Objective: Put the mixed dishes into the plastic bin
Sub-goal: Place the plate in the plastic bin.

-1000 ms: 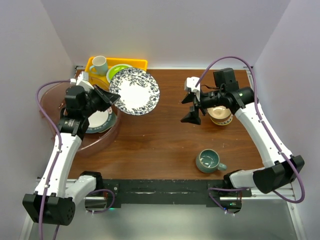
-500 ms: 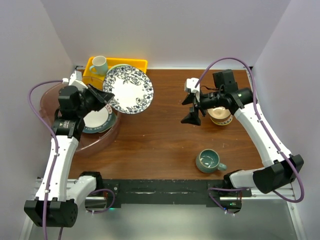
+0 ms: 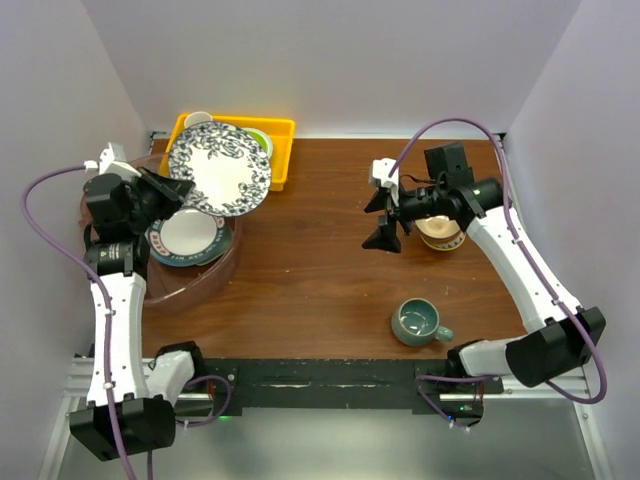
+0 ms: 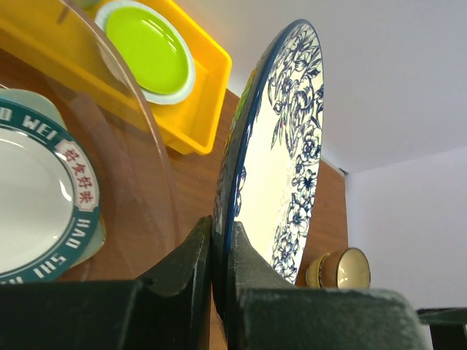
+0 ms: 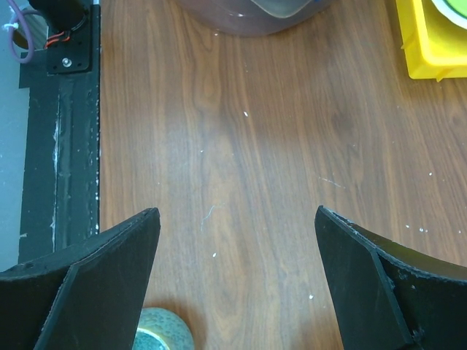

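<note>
Blue-rimmed plate [image 3: 219, 168] moved left, face tilted up.

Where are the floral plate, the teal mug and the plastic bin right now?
floral plate [image 3: 220, 168]: top view, centre of its patterned face.
teal mug [image 3: 416, 320]: top view, its inner bottom.
plastic bin [image 3: 198, 291]: top view, its near wall.

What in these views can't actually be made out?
White mug: top view, almost all hidden behind the raised floral plate.
Cream bowl: top view, the right arm covers its far side.
Teal mug: right wrist view, cut off by the bottom edge.
Plastic bin: left wrist view, only part of the rim shows.
</note>
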Robot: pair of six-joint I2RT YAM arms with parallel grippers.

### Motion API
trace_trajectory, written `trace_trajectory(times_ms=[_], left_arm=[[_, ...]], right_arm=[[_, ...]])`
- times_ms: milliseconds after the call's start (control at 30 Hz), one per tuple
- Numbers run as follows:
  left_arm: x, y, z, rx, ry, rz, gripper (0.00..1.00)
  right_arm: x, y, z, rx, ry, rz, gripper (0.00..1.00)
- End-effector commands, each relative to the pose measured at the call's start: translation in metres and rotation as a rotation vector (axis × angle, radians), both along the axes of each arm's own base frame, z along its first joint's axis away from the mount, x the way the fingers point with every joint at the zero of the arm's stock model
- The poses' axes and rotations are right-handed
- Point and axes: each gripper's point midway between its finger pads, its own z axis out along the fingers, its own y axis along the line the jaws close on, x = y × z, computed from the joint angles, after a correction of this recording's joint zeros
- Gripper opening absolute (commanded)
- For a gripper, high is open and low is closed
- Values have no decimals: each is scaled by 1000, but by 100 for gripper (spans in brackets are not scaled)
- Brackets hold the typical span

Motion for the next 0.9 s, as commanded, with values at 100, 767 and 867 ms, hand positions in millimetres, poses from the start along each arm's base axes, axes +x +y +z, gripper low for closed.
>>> trace_trajectory(times_ms=[100, 767, 867], left_arm=[[10, 15, 51, -6, -215, 4, 0], [24, 41, 30, -103, -214, 83, 0], [23, 42, 23, -113, -201, 89, 0]], right_arm=[[3, 0, 4, 22, -23, -8, 91], [6, -1, -14, 3, 12, -20, 91], [6, -1, -16, 0, 16, -22, 91]])
